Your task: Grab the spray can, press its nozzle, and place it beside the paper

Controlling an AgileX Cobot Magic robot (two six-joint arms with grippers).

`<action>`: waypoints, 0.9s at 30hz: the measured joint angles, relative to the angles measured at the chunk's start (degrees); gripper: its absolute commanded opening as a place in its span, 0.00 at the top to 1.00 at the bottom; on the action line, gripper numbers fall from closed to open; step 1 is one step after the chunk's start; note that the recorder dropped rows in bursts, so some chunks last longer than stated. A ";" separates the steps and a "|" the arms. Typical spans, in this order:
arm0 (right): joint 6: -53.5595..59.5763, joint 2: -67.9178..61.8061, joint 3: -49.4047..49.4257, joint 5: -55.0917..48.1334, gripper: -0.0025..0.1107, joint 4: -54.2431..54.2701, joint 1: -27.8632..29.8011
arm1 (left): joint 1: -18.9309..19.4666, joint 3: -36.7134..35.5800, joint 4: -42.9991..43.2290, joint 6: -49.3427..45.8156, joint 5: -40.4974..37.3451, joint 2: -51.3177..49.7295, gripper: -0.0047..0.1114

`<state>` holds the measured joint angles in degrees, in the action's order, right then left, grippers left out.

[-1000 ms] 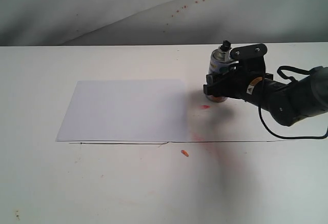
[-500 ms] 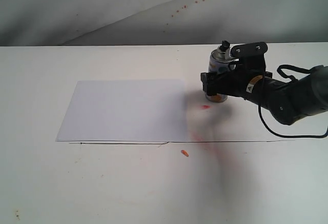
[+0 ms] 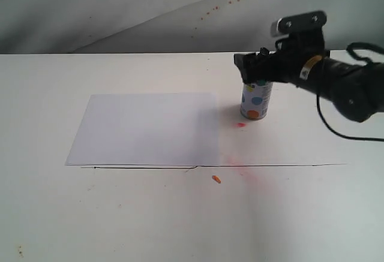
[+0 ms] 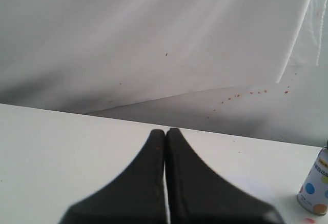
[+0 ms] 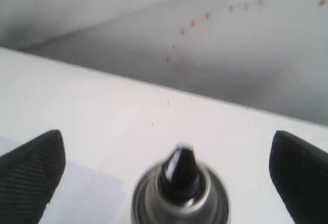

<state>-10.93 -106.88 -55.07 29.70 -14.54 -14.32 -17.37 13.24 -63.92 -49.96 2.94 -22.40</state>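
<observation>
The spray can [image 3: 256, 101] stands upright on the table, just off the right edge of the paper [image 3: 147, 128], with a small gap between them. My right gripper [image 3: 249, 68] hovers at the can's top, open, its fingers wide apart and touching nothing. In the right wrist view the black nozzle [image 5: 179, 168] and silver shoulder sit between the two fingertips [image 5: 36, 167], below the gripper [image 5: 166, 147], and a corner of the paper [image 5: 84, 196] shows. My left gripper [image 4: 165, 131] is shut and empty, far from the can [image 4: 314, 183].
Orange-red spray marks [image 3: 240, 125] lie on the table near the can and further forward [image 3: 216, 179]. A thin dark line [image 3: 270, 165] runs across the table below the paper. The curled white backdrop sheet [image 3: 120, 4] hangs behind.
My right gripper has let go of the can and risen from its body to the height of its top. The can stays standing beside the paper.
</observation>
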 measured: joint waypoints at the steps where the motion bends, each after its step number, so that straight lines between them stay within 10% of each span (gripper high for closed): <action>1: 0.00 2.15 0.00 -0.75 0.05 -0.05 0.00 | 0.00 0.00 0.00 0.00 0.00 0.00 0.96; 6: -0.69 16.28 -0.09 -7.85 0.14 -0.60 0.00 | 0.00 0.00 0.00 0.00 0.00 0.00 0.96; 13: -6.75 33.75 -0.09 -24.10 0.96 -0.60 -1.01 | 0.00 0.00 0.00 0.00 -0.03 0.00 0.96; 27: -7.86 51.30 -0.09 -34.20 0.97 -0.73 -1.01 | 0.00 0.00 0.00 0.00 -0.03 0.00 0.96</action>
<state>-18.79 -55.58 -55.16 -4.51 -15.27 -15.33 -17.37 13.24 -63.92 -49.96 2.91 -22.40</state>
